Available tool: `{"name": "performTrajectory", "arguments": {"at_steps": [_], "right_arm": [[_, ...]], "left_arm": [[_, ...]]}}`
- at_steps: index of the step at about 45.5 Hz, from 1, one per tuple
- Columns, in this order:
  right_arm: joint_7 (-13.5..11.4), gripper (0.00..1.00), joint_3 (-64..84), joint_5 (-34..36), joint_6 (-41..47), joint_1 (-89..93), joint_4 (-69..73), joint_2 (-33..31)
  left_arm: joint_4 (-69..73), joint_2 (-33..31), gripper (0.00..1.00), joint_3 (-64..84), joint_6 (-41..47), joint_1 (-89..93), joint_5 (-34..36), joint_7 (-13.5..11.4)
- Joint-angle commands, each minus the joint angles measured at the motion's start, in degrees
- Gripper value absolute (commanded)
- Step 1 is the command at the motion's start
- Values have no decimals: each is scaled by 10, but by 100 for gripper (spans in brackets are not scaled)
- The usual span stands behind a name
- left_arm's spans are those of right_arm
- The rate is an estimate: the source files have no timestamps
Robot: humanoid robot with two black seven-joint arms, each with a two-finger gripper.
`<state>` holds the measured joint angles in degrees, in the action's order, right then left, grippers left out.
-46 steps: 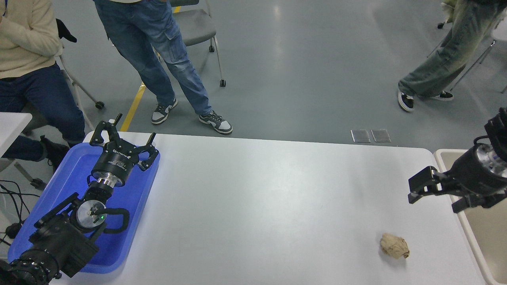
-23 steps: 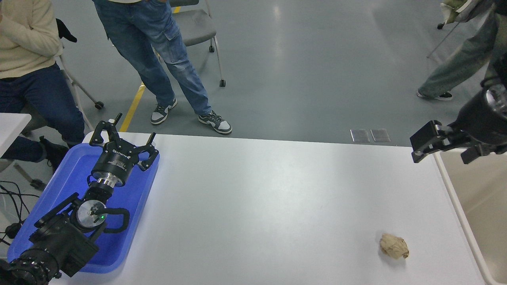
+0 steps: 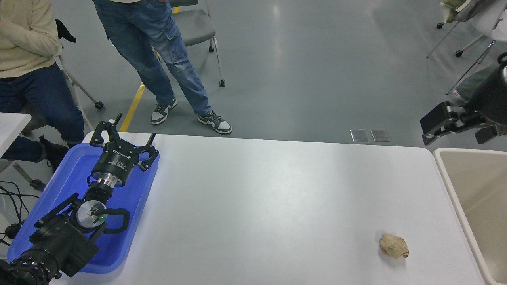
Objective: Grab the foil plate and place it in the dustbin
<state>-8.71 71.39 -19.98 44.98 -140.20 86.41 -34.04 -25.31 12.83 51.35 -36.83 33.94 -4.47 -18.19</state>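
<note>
- Black right arm comes in from the right edge, held up high over the right end of the white rectangular table (image 3: pixel 277 198).
- Its black right gripper (image 3: pixel 455 124) hangs high in the air above the table's right end, by the big beige plastic dustbin (image 3: pixel 449 182). Fingers look spread apart with nothing between them, touching nothing.
- Black left arm sits parked at the lower left, lying over the shallow blue plastic tray (image 3: pixel 130 237). The black left gripper (image 3: pixel 122 138) points toward the table's far edge, fingers splayed wide, nothing in them.
- White lettering runs around the left gripper's collar but it's too small for me to read. Small green light glows on the wrist joint.
- Shiny foil plate: can't spot it anywhere, not on the table and not in the visible part of the dustbin, which stands against the table's right end and runs off the picture.
- Small crumpled brown paper ball (image 3: pixel 394 246) sits near the table's front right corner, well apart from both grippers.
- Two people at the far left side: one seated in a cream top (image 3: pixel 23 35), one standing in blue jeans (image 3: pixel 158 51).
</note>
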Motion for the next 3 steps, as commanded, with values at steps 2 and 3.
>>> {"name": "performTrajectory", "arguments": {"at_steps": [2, 3], "right_arm": [[0, 100, 4, 0, 0, -5, 0, 1], [-1, 100, 5, 0, 0, -5, 0, 1]], "left_arm": [[0, 0, 100, 0, 0, 0, 1, 0], [0, 0, 100, 1, 0, 0, 1, 0]]}}
